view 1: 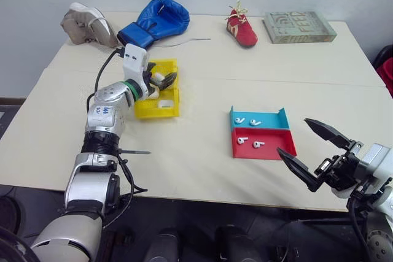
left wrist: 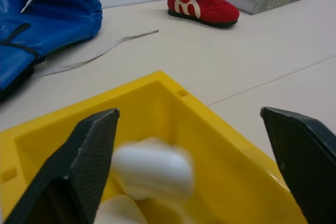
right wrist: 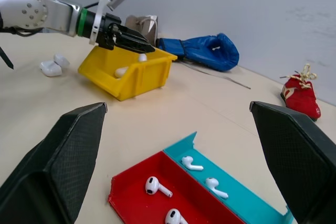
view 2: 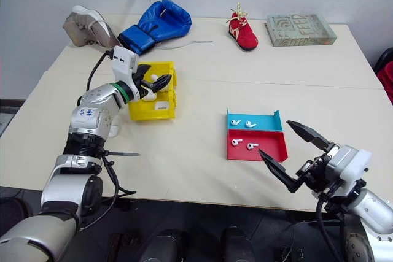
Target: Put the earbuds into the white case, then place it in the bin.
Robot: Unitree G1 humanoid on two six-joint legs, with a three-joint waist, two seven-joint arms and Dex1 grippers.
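Note:
The yellow bin (view 1: 157, 112) stands left of the table's middle. My left gripper (view 1: 167, 81) hovers over it, jaws wide open. A white case (left wrist: 152, 174) shows blurred between the open fingers, close to one finger (left wrist: 86, 156), above the bin's floor. Another white case (view 1: 164, 104) lies inside the bin. Two look-alike cases (right wrist: 51, 67) rest on the table beside the bin. Several earbuds (view 1: 242, 140) lie in the red-and-blue tray (view 1: 273, 150). My right gripper (view 1: 291, 134) stands open near the table's front right edge, beside the tray, with nothing between its fingers.
Along the table's far side lie a grey shoe (view 1: 87, 24), a blue boxing glove (view 1: 155, 21), a small red shoe (view 1: 241, 27) and a grey-green book (view 1: 299, 27). A thin strap (left wrist: 100, 53) trails from the glove toward the red shoe.

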